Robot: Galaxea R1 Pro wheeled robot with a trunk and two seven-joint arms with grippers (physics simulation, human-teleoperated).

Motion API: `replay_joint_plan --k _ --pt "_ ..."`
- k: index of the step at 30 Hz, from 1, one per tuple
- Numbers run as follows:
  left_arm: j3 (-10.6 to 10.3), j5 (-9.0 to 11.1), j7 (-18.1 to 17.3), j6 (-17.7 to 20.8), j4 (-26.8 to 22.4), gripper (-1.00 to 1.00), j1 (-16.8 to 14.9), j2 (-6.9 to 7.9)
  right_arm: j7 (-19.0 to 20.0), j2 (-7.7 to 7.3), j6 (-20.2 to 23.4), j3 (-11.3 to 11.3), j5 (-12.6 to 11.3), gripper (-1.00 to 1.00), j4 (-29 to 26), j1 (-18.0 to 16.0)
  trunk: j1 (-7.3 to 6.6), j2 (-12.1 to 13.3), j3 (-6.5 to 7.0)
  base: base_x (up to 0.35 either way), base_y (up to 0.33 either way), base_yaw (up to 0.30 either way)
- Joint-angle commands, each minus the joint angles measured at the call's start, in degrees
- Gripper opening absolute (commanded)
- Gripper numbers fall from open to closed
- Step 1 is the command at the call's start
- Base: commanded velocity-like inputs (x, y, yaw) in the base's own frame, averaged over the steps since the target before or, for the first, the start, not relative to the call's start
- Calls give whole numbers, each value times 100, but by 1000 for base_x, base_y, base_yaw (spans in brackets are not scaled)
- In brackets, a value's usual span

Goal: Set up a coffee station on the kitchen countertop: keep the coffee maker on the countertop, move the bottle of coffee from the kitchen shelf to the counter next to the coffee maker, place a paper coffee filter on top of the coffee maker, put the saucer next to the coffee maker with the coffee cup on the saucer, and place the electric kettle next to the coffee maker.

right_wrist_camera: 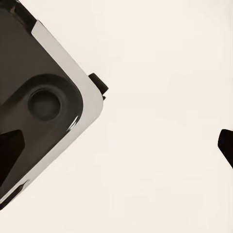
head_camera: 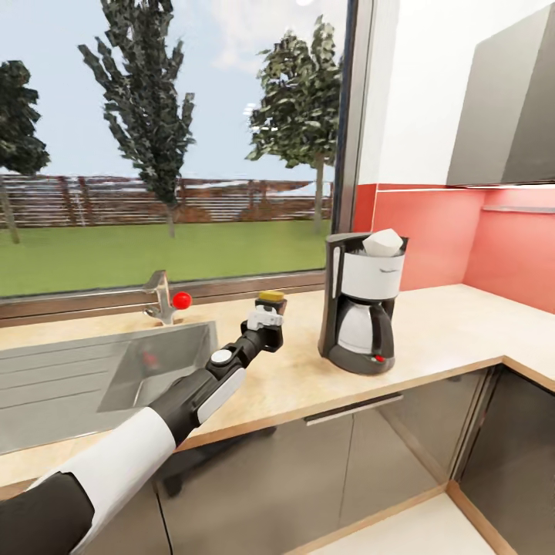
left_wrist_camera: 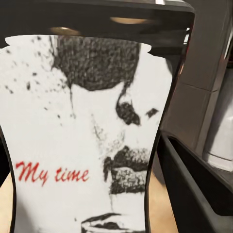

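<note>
**Coffee jar held beside the machine at the kitchen counter**

At the left of the light-wood countertop (head_camera: pixel 432 339), a steel sink (head_camera: pixel 92 370) and its tap (head_camera: pixel 159 297) with a red knob sit below the window. From here I see my left arm reaching over the worktop, its left gripper (head_camera: pixel 266 317) clamped on the bottle of coffee (head_camera: pixel 271 297); only the yellow lid shows above the fingers in the head view. In the left wrist view the jar's pale label (left_wrist_camera: pixel 87 136), printed with a dark face and the red words "My time", stands between the black fingers (left_wrist_camera: pixel 194 184). I cannot tell whether the jar's base touches the counter. Just to the right stands the coffee maker (head_camera: pixel 362 304), near the bottle but apart from it, with the paper coffee filter (head_camera: pixel 383 243) resting on its top. In the right wrist view I see a dark, chrome-edged body (right_wrist_camera: pixel 43 107) against a pale surface, and I cannot tell how the right gripper's jaws stand.
</note>
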Motion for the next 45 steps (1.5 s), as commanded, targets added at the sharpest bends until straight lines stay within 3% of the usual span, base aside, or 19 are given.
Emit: replay_joint_plan --k 1,13,18,24,45 --pt "-26 39 57 12 -9 -100 -8 2 29 -3 -13 -48 16 100 5 -5 0 -4 -7 64 -141 7" --pt "-28 39 78 12 -18 -100 -8 1 29 -3 -14 -57 15 100 5 -5 0 -4 -7 168 -205 1" --pt "-39 39 359 12 -18 -100 -8 -9 29 -3 -16 -57 17 100 8 -5 0 -4 -7 49 -75 0" --pt "-40 39 401 12 -18 -100 -8 -15 29 -3 -14 -54 14 100 10 -5 0 -4 -7 3 -212 41" --pt "-30 39 429 -212 93 -100 -8 -7 29 -3 -13 -54 22 100 10 -5 0 -4 -7 27 -45 62"
